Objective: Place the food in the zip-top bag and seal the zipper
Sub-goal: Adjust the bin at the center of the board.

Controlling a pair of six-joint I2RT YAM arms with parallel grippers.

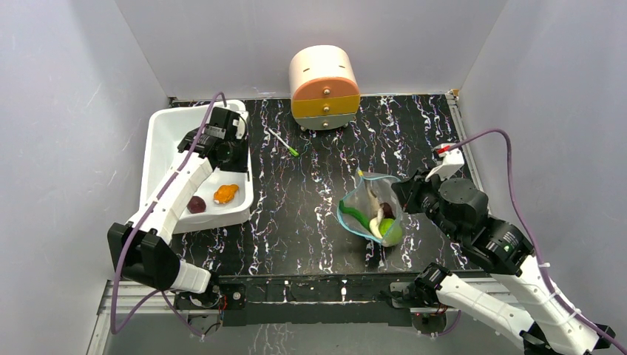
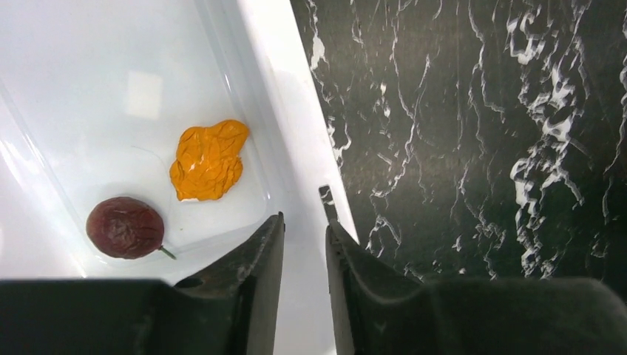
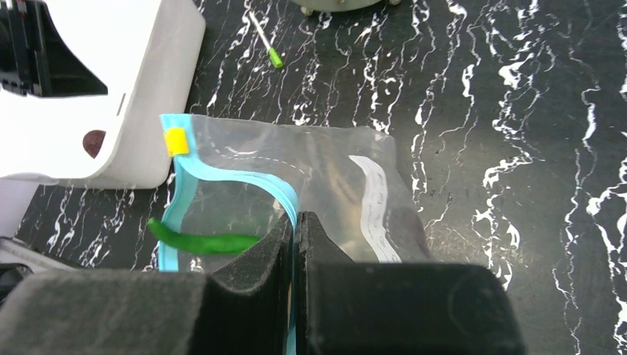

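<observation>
Both elbows bent, right hand (image 3: 296,219) pinching zipper (image 3: 238,180)

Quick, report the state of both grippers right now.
Left gripper: fingers slightly open above the rim of the white tub.
Right gripper: fingers closed on the zip-top bag at its zipper.

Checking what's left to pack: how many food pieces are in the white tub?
2: the orange lump and the dark ball, lying apart on the tub floor. The left arm may hide more.
</observation>
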